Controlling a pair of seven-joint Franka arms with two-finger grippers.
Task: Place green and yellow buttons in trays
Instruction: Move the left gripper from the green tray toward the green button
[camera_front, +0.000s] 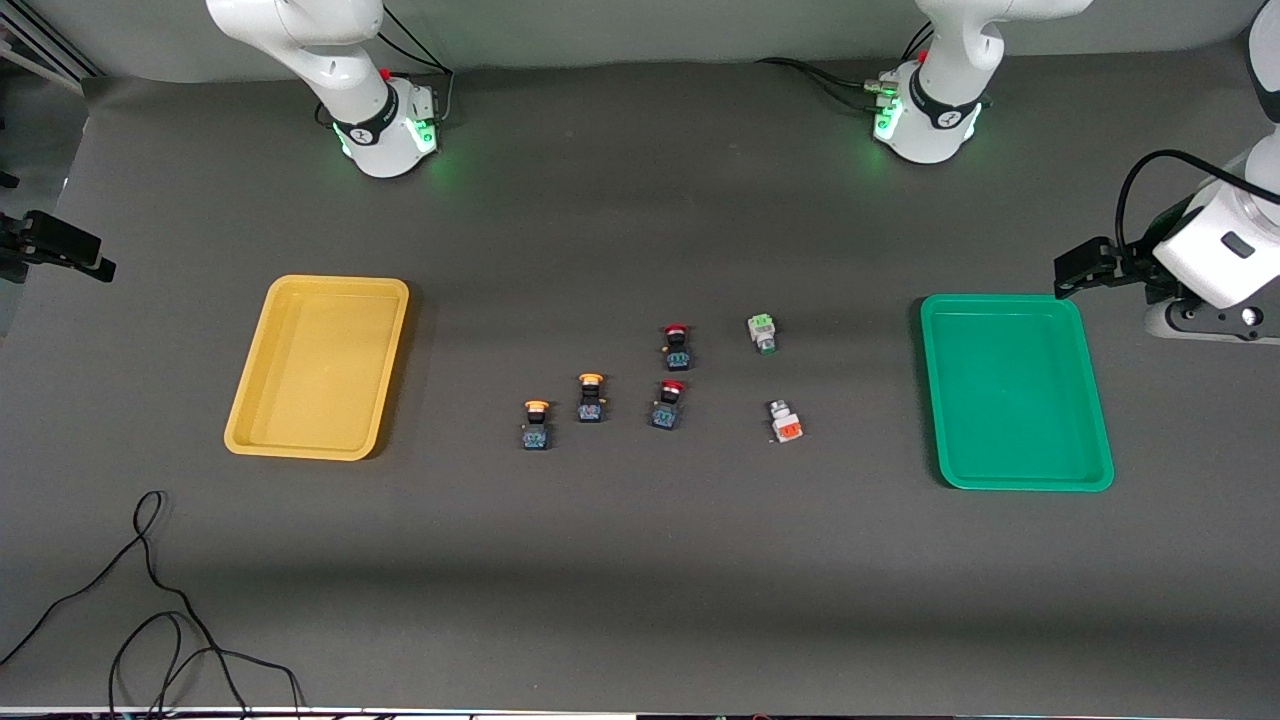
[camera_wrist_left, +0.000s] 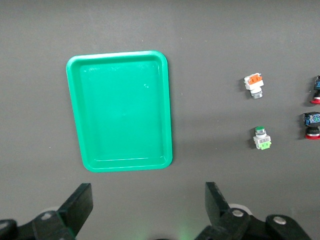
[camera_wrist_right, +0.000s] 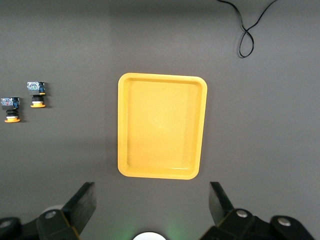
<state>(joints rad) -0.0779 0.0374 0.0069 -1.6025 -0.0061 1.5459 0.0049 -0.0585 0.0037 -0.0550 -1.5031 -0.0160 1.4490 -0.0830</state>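
Observation:
The green button (camera_front: 763, 332), white-grey with a light green part, lies mid-table toward the green tray (camera_front: 1015, 390); it also shows in the left wrist view (camera_wrist_left: 261, 139). Two yellow-capped buttons (camera_front: 537, 424) (camera_front: 591, 398) lie toward the yellow tray (camera_front: 320, 365), and show in the right wrist view (camera_wrist_right: 11, 109) (camera_wrist_right: 36, 94). Both trays are empty. My left gripper (camera_wrist_left: 148, 205) is open and empty, high up beside the green tray (camera_wrist_left: 120, 110). My right gripper (camera_wrist_right: 152, 202) is open and empty, high up beside the yellow tray (camera_wrist_right: 161, 125).
Two red-capped black switches (camera_front: 677, 346) (camera_front: 668, 404) lie between the yellow-capped buttons and the green button. A white switch with an orange part (camera_front: 786, 422) lies nearer the front camera than the green button. A black cable (camera_front: 150, 600) loops near the front edge.

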